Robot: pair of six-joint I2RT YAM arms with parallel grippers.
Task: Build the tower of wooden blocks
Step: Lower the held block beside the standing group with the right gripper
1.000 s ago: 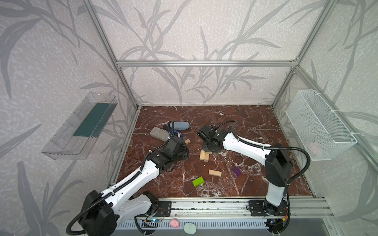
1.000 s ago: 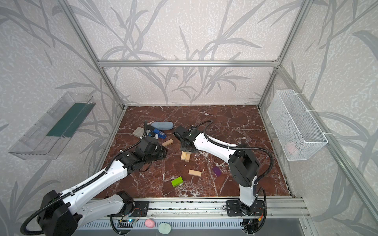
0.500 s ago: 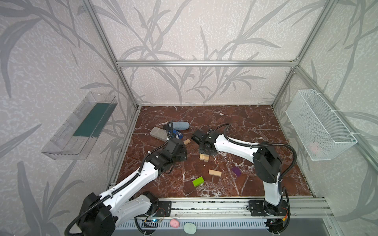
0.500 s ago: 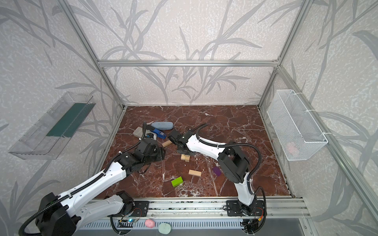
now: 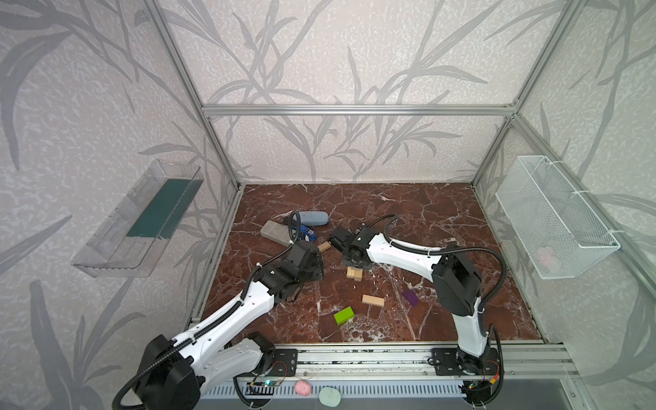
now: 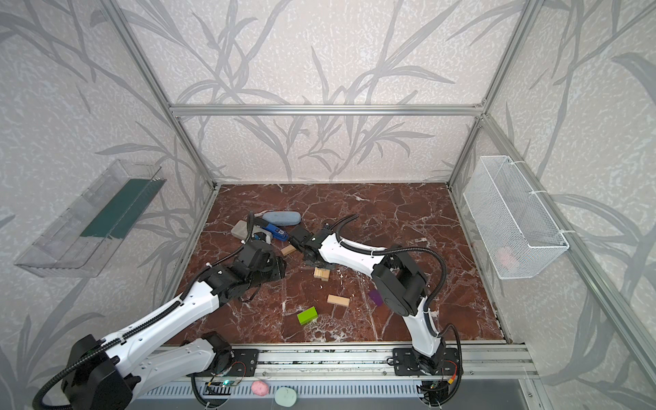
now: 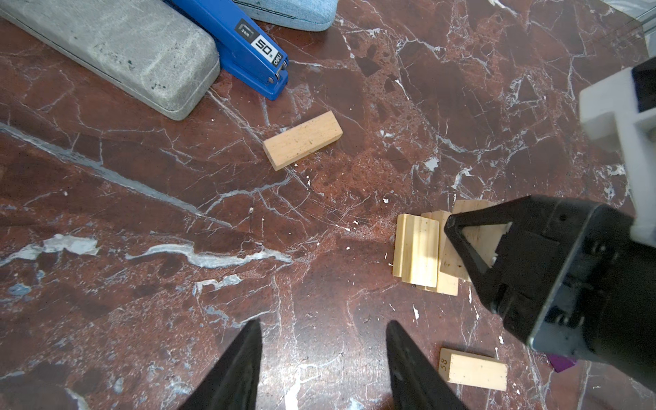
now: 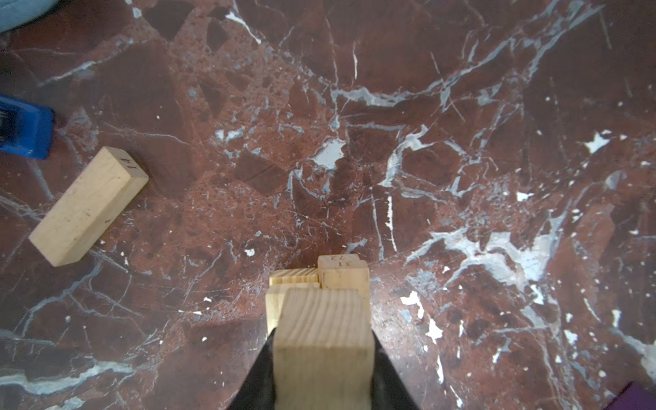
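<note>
Near the middle of the red-brown marble tabletop [image 5: 426, 213] stands the tower [image 5: 354, 274], a low stack of pale natural-wood rectangular bricks. Directly above the tower, the right gripper [image 8: 322, 340] clamps one pale wood brick [image 8: 319, 319] between its jaws. In the right wrist view the far end of this held brick overlaps the top of the tower; whether the two touch cannot be determined.

Left of the tower, the left gripper [image 7: 322, 326] hovers over bare tabletop, its jaws moderately apart with nothing between them.

Behind and left of the tower, clear of it, lies a first loose pale wood brick [image 5: 323, 246]. In front of the tower lies a second loose pale wood brick [image 5: 373, 300]. The lime-green brick [image 5: 343, 315] lies front-left of the tower and the purple brick [image 5: 410, 297] front-right, both well apart from it.

Farther behind and left of the tower rest a blue stapler [image 7: 245, 46], a grey rounded case [image 7: 117, 49] and a blue-grey rounded case [image 5: 312, 218].
</note>
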